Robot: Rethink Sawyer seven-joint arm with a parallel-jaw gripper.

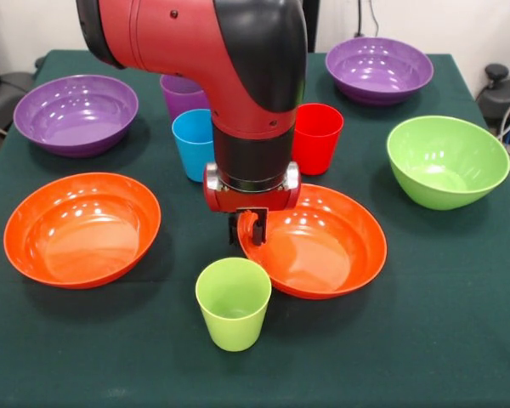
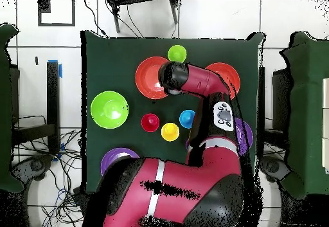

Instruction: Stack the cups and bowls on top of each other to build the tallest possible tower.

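My gripper point(image 1: 248, 229) points straight down at the left rim of the right orange bowl point(image 1: 319, 242), with its fingers closed over that rim. The bowl still rests on the table. The light green cup point(image 1: 233, 303) stands upright just in front of the gripper, apart from the bowl. The second orange bowl point(image 1: 82, 228) lies at the left. The blue cup point(image 1: 193, 143), purple cup point(image 1: 181, 92) and red cup point(image 1: 316, 136) stand behind the arm. The yellow cup point(image 2: 170, 132) shows only in the overhead view. No piece stands on another, so there is no tower.
Two purple bowls point(image 1: 76, 113) point(image 1: 379, 68) sit at the far corners. The deeper light green bowl point(image 1: 447, 161) is at the right. A dark green cloth point(image 1: 408, 357) covers the table. The arm's thick wrist hangs over the table's middle.
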